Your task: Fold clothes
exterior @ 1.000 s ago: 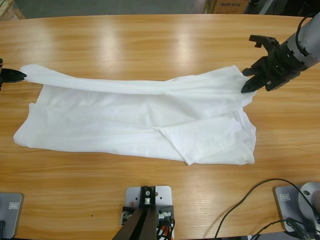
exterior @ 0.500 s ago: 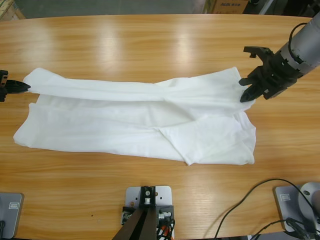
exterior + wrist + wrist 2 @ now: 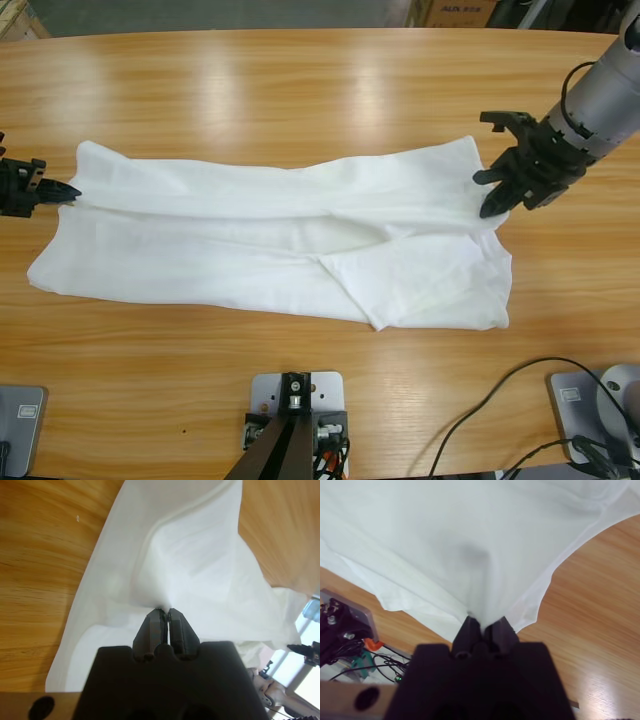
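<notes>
The white T-shirt [image 3: 260,235] lies spread across the middle of the wooden table [image 3: 300,90], with its far edge lifted into a long fold. At the shirt's left end my left gripper [image 3: 70,192] is shut on a pinch of the fabric; the left wrist view shows the cloth [image 3: 190,555] bunching at the gripper [image 3: 164,612]. My right gripper [image 3: 490,205] is shut on the shirt's far right corner, and in the right wrist view the fabric [image 3: 470,530] hangs taut from the gripper [image 3: 482,622]. No logo shows.
Black cables [image 3: 500,395] loop over the table's front right corner. A cardboard box [image 3: 450,12] stands beyond the far edge. Bare wood runs along the far side and the near edge [image 3: 150,390].
Both grippers have carried the shirt's far edge toward the near side, laying it further over the rest. The left gripper has also come inward to the right.
</notes>
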Motion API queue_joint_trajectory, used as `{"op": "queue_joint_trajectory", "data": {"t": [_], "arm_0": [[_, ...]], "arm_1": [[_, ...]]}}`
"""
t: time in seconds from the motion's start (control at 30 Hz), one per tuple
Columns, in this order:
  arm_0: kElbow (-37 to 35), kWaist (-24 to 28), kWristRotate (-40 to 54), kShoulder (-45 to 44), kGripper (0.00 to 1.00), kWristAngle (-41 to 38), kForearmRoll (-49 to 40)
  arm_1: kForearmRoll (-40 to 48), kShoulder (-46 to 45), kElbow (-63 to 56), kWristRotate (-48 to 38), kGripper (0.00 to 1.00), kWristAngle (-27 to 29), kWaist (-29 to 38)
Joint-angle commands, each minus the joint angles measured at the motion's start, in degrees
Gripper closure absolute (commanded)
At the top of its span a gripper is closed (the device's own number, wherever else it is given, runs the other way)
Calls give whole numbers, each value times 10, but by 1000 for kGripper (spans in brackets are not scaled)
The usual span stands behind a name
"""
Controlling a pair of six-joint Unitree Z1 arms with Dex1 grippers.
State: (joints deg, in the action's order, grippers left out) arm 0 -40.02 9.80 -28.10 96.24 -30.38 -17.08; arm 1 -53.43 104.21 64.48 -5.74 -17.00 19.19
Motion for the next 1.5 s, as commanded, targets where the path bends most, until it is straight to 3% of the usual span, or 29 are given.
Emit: {"op": "queue_joint_trajectory", "data": {"t": [0.03, 0.07, 0.17, 0.5, 0.53, 0.57, 0.6, 0.63, 0.67, 1.5], "arm_0": [[16, -16, -13, 15, 277, 14, -6], [16, -16, -14, 11, 195, 16, -6], [20, -16, -20, -8, 110, 29, -7], [-7, -42, -23, -98, 115, 39, 4], [-14, -51, -23, -95, 115, 38, 4], [-20, -59, -24, -90, 115, 38, 4], [-25, -66, -24, -82, 115, 38, 4], [-29, -74, -24, -74, 115, 37, 4], [-32, -80, -24, -67, 115, 37, 5], [-95, -119, -18, 126, 119, -58, 86]], "arm_1": [[-20, 44, 7, 10, 1000, -11, 6], [-22, 47, 11, 10, 1000, -11, 6], [-24, 53, 19, 13, 1000, -11, 6], [-39, 83, 61, 16, 1000, -13, 16], [-41, 83, 64, 16, 800, -15, 16], [-42, 82, 67, 16, 380, -14, 16], [-43, 80, 69, 16, 166, -13, 16], [-45, 75, 71, 16, 35, -10, 16], [-46, 71, 72, 16, 3, -7, 16], [-67, 35, 105, 13, 0, 29, 16]]}}
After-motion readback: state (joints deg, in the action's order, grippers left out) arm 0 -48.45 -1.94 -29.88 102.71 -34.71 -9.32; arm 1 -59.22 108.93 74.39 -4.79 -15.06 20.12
